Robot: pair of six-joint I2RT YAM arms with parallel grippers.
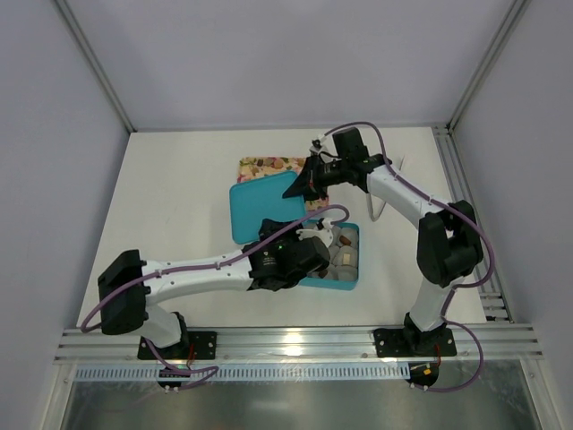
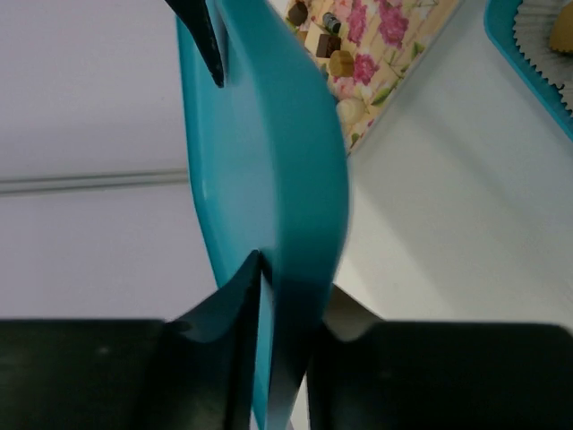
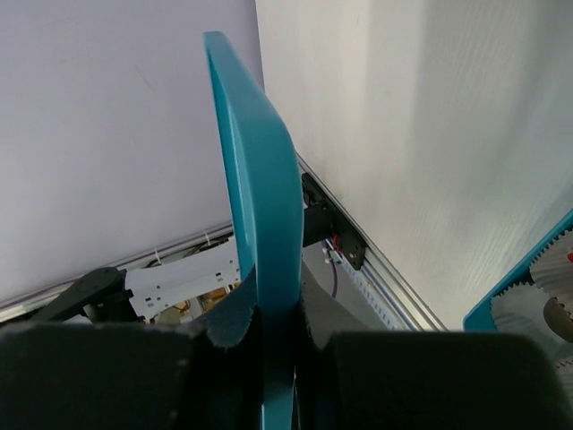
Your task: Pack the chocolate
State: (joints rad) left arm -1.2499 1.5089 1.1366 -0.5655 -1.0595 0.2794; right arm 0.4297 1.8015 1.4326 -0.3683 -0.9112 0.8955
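Note:
Both grippers are shut on a teal lid (image 1: 260,210), held off the table between them. My left gripper (image 1: 286,235) clamps its near edge, seen edge-on in the left wrist view (image 2: 291,278). My right gripper (image 1: 300,190) clamps the far right corner, seen in the right wrist view (image 3: 269,300). Chocolate pieces (image 2: 338,61), brown and cream, lie on the flowered tray (image 2: 385,36). The open teal box (image 1: 349,279) holds crinkled cups (image 3: 548,287); one cup holds a light brown piece (image 2: 562,31).
The flowered tray (image 1: 265,167) lies behind the lid, partly hidden by it. A metal rail (image 1: 466,179) runs along the table's right side. White walls enclose the table on the back and sides.

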